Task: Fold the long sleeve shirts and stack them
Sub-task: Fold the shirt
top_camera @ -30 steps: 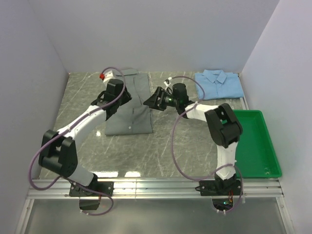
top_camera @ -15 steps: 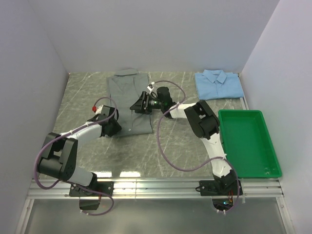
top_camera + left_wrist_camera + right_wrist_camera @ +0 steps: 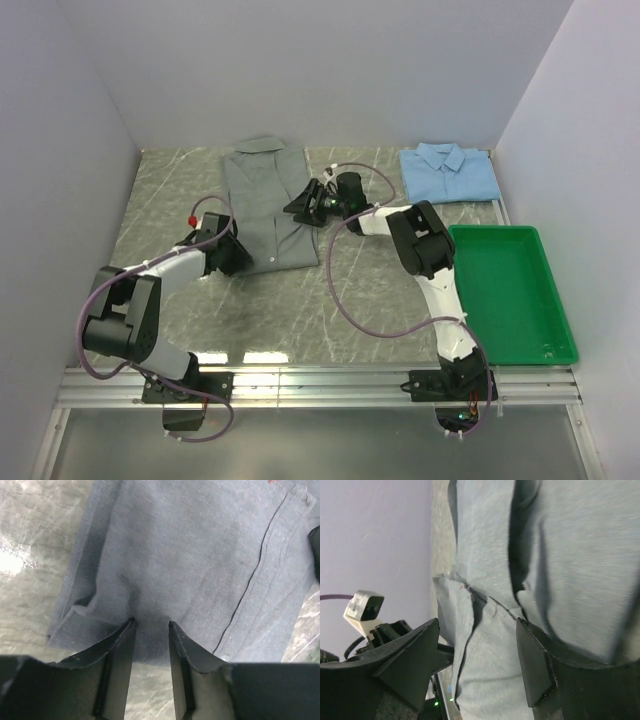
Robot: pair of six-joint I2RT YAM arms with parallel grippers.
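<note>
Grey shirt (image 3: 262, 208) shifted back, flat; left hand (image 3: 150, 630) part open at hem; right hand (image 3: 305, 203) unclenched.

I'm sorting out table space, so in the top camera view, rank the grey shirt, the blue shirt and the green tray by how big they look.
1. green tray, largest
2. grey shirt
3. blue shirt, smallest

The tray lies nearer the camera, which may exaggerate its lead.
</note>
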